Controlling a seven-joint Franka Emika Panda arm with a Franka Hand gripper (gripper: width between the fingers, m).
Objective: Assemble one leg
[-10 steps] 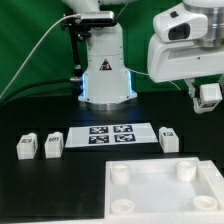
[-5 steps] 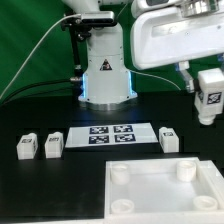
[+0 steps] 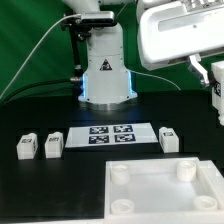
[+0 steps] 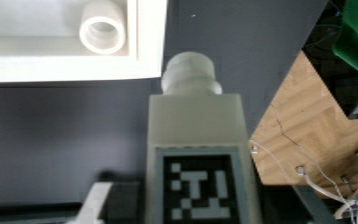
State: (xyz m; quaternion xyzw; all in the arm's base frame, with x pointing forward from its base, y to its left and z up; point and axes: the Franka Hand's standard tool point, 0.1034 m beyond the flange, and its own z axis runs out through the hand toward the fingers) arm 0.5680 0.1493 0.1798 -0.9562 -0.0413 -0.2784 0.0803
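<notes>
Tool point(image 4: 197, 205) clamped on leg point(image 4: 197, 130), airborne, peg end pointing away from fingers. 3 spare legs point(image 3: 52, 146) on counter point(image 3: 40, 195) w/ panel point(image 3: 160, 195).

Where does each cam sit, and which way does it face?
Exterior view: off the arm, raised at the table's near side. It faces the robot base across the panel, the marker board and three loose legs. The arm's white links and the gripper show at the exterior view's right.
Wrist view: on the wrist, looking along the held leg toward the table. Little of the gripper itself shows.
Shared: the held leg and the panel.
</notes>
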